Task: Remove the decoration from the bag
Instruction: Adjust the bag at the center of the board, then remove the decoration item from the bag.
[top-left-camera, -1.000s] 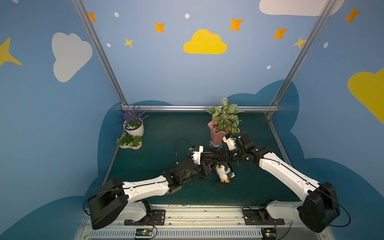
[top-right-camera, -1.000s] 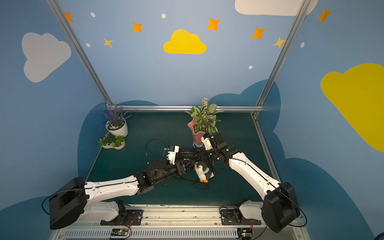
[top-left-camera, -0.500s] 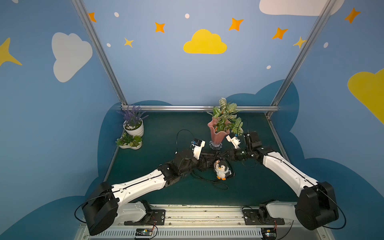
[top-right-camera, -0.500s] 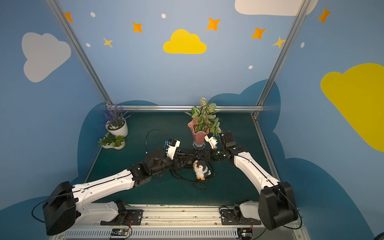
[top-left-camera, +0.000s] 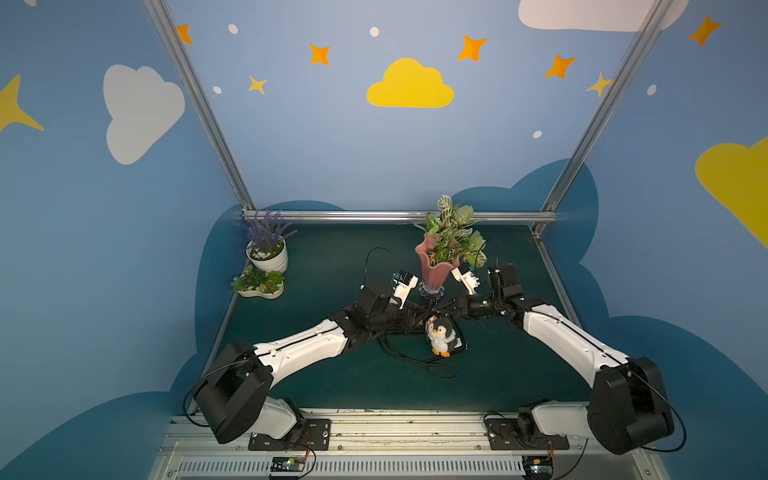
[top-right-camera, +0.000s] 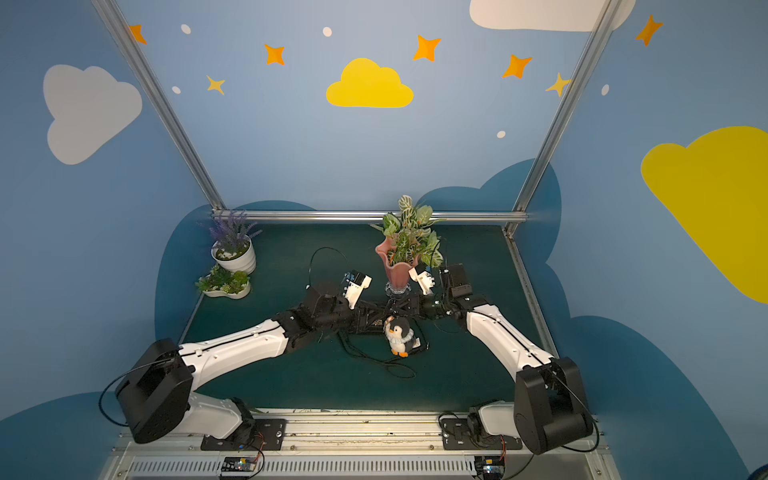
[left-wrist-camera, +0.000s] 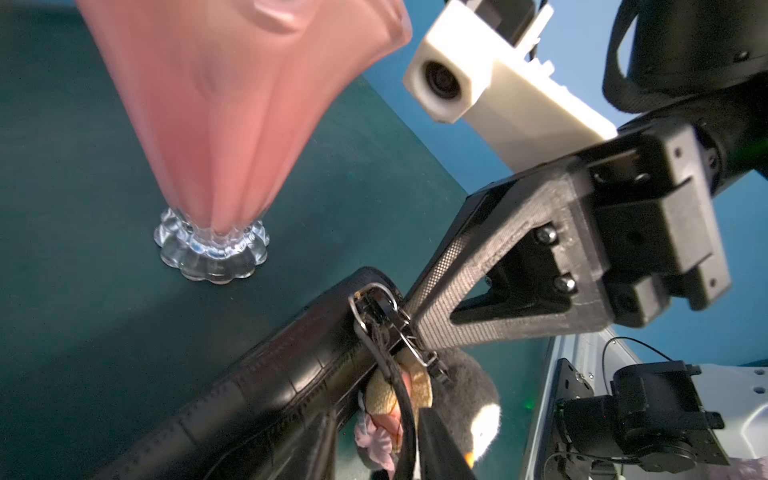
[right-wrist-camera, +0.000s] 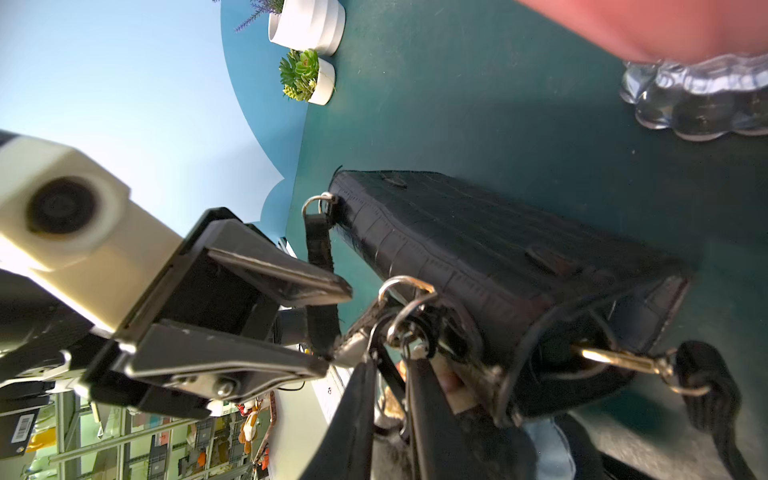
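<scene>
The black glossy bag (right-wrist-camera: 478, 249) lies on the green mat under both arms, mostly hidden in both top views. The decoration, a plush penguin (top-left-camera: 441, 336) (top-right-camera: 399, 334) (left-wrist-camera: 469, 399) with a tan ornament (left-wrist-camera: 384, 397), hangs at the bag's end by a metal clasp (left-wrist-camera: 415, 345). My right gripper (right-wrist-camera: 392, 365) (left-wrist-camera: 409, 322) (top-left-camera: 436, 311) is shut on that clasp beside the bag's silver ring (right-wrist-camera: 405, 286). My left gripper (left-wrist-camera: 376, 415) (right-wrist-camera: 338, 328) faces it with a gap between its jaws. The bag's short handle (right-wrist-camera: 320, 266) runs through that gap.
A pink vase (top-left-camera: 435, 266) (top-right-camera: 397, 268) with leaves, on a glass foot (left-wrist-camera: 212, 253), stands right behind both grippers. The bag's long thin strap (top-left-camera: 419, 361) loops over the mat toward the front. A lavender pot (top-left-camera: 268, 253) and a succulent dish (top-left-camera: 258, 284) sit back left.
My left wrist has moved toward the vase and its jaws have narrowed around the handle. The penguin has shifted slightly toward the back. My right gripper stays shut.
</scene>
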